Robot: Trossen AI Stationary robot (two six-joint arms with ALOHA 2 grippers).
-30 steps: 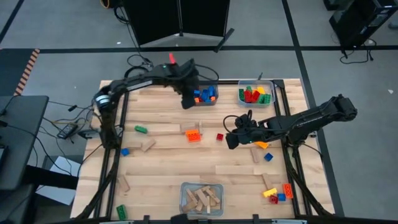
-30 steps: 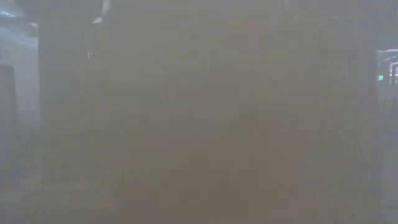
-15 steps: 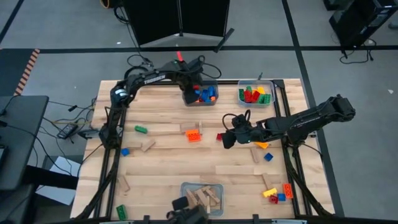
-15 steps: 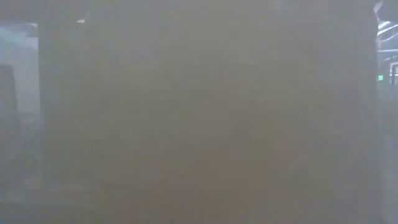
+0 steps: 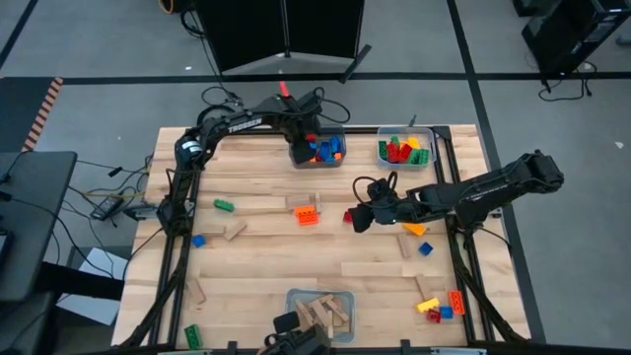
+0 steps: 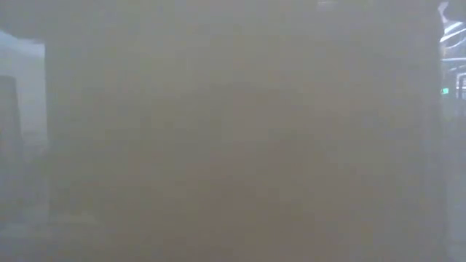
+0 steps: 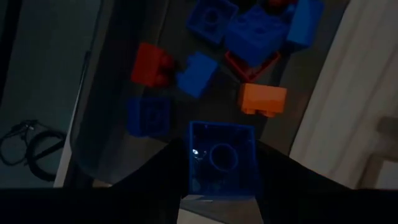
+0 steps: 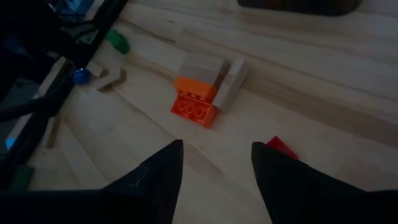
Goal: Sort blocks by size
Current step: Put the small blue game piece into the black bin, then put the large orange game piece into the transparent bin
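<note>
My left gripper (image 5: 299,150) reaches down over the clear far bin (image 5: 317,158), shut on a blue studded brick (image 7: 222,155). Blue, red and orange bricks (image 7: 199,71) lie on the bin's floor below it. My right gripper (image 5: 357,219) hovers open above the table's middle, slanting down, just right of a small red brick (image 5: 348,215). That red brick (image 8: 281,147) lies on the wood beyond its fingers. An orange brick (image 8: 196,106) lies farther off, against tan wooden blocks (image 8: 229,84). The low view shows only haze. My left gripper pinches the blue brick by two opposite side walls (image 7: 194,163), one finger on each. The fingers come from above, pointing steeply down. The brick's hollow underside faces the wrist camera. It hangs clear above the bricks in the bin.
A second far bin (image 5: 404,150) holds red, green and yellow bricks. A near bin (image 5: 318,314) holds wooden blocks. Loose bricks lie about: green (image 5: 224,205), blue (image 5: 197,240), yellow (image 5: 415,229), and a cluster at the near right (image 5: 439,308). Wooden blocks (image 5: 357,268) lie between them.
My left gripper has moved toward the table's far edge and down, carrying the blue brick over the far bin, and has held still for the last half second.
</note>
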